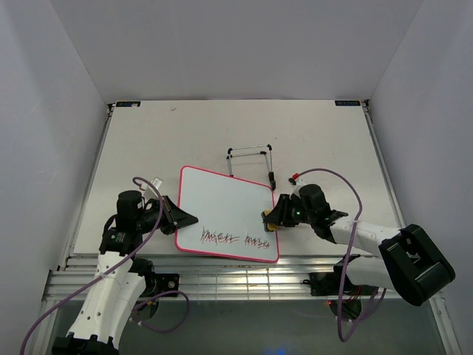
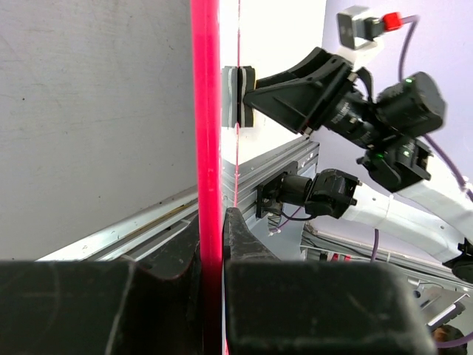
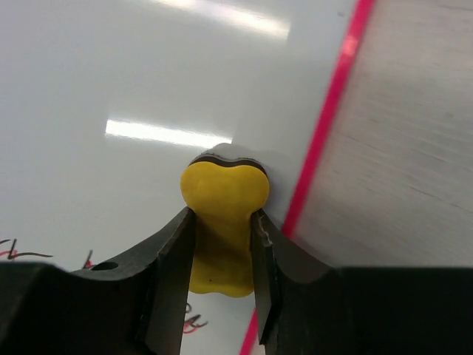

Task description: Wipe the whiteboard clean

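Although red and black marker lines (image 1: 236,238) run along the lower part of the whiteboard (image 1: 222,203), they are only scribbles and no word can be read in them. The whiteboard is tilted, its left edge held up off the tabletop (image 1: 148,140), in the lower middle of the top view, and a thin wire stand (image 1: 250,159) is just above it. Two small stickers (image 1: 128,103) sit at the upper corners of the tabletop, too small to read.

The left arm comes up from the lower left of the frame and bends to the right. The left tool (image 1: 179,218) pinches the left edge of the board; in the left wrist view the pink frame (image 2: 207,133) stands clamped between the two fingers (image 2: 247,244).

The right arm reaches in low from the lower right. The right tool (image 1: 277,219) grips a small yellow eraser (image 3: 224,196) by its narrow waist. The eraser touches the white surface close to the right side of the frame, just above the right end of the scribbles.
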### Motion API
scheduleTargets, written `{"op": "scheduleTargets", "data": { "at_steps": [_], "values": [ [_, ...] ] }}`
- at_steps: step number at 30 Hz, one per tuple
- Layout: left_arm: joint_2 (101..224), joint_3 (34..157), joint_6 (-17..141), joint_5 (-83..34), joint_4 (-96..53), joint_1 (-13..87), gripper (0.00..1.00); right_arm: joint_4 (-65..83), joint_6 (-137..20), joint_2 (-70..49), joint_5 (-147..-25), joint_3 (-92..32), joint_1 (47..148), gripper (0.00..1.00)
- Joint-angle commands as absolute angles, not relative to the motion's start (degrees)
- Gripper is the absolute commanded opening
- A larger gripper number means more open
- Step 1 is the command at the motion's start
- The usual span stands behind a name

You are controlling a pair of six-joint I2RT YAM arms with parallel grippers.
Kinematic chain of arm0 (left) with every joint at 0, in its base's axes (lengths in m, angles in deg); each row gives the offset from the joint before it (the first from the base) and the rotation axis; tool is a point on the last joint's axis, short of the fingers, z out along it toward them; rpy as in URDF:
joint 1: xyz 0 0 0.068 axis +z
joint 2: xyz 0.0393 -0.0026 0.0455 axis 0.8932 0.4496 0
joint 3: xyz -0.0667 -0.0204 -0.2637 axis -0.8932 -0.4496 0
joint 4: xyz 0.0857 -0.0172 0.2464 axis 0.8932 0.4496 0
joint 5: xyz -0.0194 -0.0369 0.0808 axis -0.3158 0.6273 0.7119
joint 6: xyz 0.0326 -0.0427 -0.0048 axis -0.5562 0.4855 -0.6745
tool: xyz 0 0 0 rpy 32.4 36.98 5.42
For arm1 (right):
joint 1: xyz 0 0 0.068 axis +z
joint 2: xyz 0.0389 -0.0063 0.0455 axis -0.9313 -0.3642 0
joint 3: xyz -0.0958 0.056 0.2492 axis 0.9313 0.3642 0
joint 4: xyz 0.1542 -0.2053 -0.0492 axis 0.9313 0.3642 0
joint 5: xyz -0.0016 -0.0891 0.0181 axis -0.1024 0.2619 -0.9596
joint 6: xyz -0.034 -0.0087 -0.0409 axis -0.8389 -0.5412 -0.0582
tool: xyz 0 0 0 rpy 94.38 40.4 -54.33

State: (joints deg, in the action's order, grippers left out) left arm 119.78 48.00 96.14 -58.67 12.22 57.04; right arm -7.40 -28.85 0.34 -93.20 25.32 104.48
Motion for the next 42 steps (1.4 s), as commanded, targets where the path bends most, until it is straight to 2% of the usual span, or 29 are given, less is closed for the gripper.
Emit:
{"op": "scheduleTargets", "data": {
  "at_steps": [1, 6, 12, 16, 19, 20, 25, 29, 32, 42],
  "values": [
    [119.1, 49.8, 92.3, -56.2, 11.8, 56.5, 0.0, -1.3, -33.2, -0.1, -97.3, 31.3, 99.0, 0.08],
    [119.0, 49.9, 92.3, -56.3, 11.8, 56.4, 0.0, 3.0, -36.7, 1.6, -99.2, 30.2, 93.2, 0.08],
    [119.0, 50.0, 92.7, -55.1, 11.9, 56.4, 0.0, 13.9, -39.5, 10.9, -97.7, 20.3, 92.6, 0.08],
    [118.8, 50.2, 94.0, -54.0, 11.0, 56.4, 0.0, 11.3, -39.9, 15.1, -103.6, 17.1, 93.9, 0.08],
    [118.7, 49.9, 94.9, -53.7, 9.5, 56.4, 0.0, 9.7, -38.9, 16.4, -101.7, 16.1, 99.3, 0.08],
    [118.6, 49.7, 95.5, -53.7, 8.5, 56.5, 0.0, 9.4, -38.1, 16.8, -100.0, 16.0, 103.8, 0.08],
    [118.3, 48.8, 96.4, -53.4, 6.9, 56.5, 0.0, 1.7, -28.2, 17.5, -82.0, 14.7, 120.4, 0.08],
    [118.6, 47.6, 96.8, -53.6, 5.6, 56.4, 0.0, 2.7, -22.9, 11.3, -68.7, 8.2, 134.9, 0.08],
    [118.7, 47.3, 97.3, -53.6, 5.1, 56.4, 0.0, 4.7, -23.2, 4.1, -63.2, 0.5, 140.3, 0.08],
    [118.3, 47.0, 97.2, -54.4, 4.6, 56.4, 0.0, 10.6, -27.7, -12.4, -61.9, -16.9, 148.1, 0.08]
  ]
}}
